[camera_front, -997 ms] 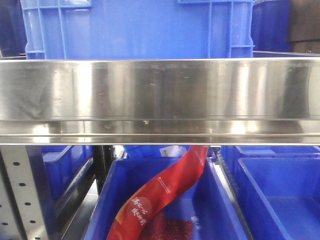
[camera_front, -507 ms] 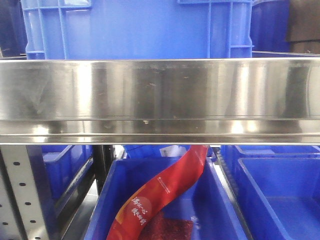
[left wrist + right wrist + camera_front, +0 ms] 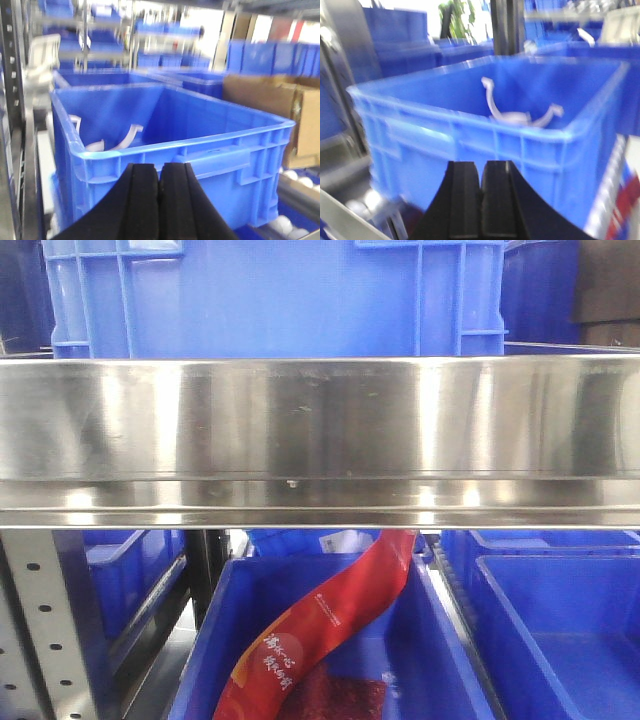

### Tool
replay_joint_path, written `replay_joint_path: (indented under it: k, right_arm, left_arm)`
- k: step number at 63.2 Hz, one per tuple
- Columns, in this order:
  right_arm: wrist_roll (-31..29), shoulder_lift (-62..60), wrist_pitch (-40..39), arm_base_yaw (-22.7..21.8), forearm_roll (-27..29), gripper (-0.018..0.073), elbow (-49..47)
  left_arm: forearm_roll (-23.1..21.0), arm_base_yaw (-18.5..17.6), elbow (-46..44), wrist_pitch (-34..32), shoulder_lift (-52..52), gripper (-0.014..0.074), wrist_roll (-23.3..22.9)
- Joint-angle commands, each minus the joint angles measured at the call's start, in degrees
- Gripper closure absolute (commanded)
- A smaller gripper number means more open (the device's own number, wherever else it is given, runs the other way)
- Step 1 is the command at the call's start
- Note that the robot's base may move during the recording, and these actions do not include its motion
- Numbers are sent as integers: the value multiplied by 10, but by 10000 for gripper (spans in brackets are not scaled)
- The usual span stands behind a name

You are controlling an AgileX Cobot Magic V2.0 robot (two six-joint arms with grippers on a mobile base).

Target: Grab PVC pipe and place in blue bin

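In the left wrist view a blue bin fills the middle, with white curved pieces that look like PVC pipe parts lying inside near its left wall. My left gripper is shut and empty, just in front of the bin's near wall and below its rim. The right wrist view is blurred and shows a blue bin holding white curved pieces. There my right gripper is shut on nothing, low in front of the near wall. Neither gripper shows in the front view.
A steel shelf rail crosses the front view, with a blue crate above it. Below are blue bins, one holding a red bag. Cardboard boxes stand right of the left-wrist bin, and a shelf post rises behind the right-wrist bin.
Only the glints on the steel rail have shifted slightly; the crates and the red bag look the same.
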Motion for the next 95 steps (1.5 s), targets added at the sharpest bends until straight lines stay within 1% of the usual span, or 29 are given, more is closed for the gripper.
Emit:
replay_joint_path:
  k: [1, 15, 43, 55, 67, 73, 77, 80, 82, 84, 86, 95]
  right_arm:
    - [-1, -9, -43, -2, 6, 728, 1]
    - [-1, -12, -78, -2, 6, 728, 1]
    - [-1, -12, -84, -2, 7, 728, 1]
    - [-1, -12, -69, -2, 7, 728, 1]
    - [-1, -20, -70, -4, 8, 728, 25]
    - [-1, -46, -93, -24, 26, 728, 63]
    - [-6, -72, -112, -41, 63, 728, 101]
    - [-45, -98, -116, -64, 92, 728, 130]
    - [-80, -119, -116, -83, 102, 728, 154]
    - [-99, -132, -118, -96, 110, 728, 171]
    - [-113, -148, -120, -110, 113, 728, 190]
    - [-113, -223, -120, -171, 113, 728, 269]
  left_arm:
    - [-2, -1, 18, -49, -11, 707, 0]
    - [-2, -1, 19, -49, -11, 707, 0]
    - [-2, -1, 19, -51, -11, 707, 0]
    - [-2, -1, 19, -51, -11, 707, 0]
    - [-2, -1, 19, -51, -11, 707, 0]
    - [-2, -1, 19, -52, -11, 707, 0]
    - [-2, -1, 19, -52, -11, 707, 0]
    - [-2, -1, 19, -52, -11, 707, 0]
    - [-2, -1, 19, -52, -11, 707, 0]
    - [-2, -1, 19, -52, -11, 707, 0]
    - [-2, -1, 19, -52, -11, 707, 0]
    - [-2, -1, 19, -53, -11, 707, 0]
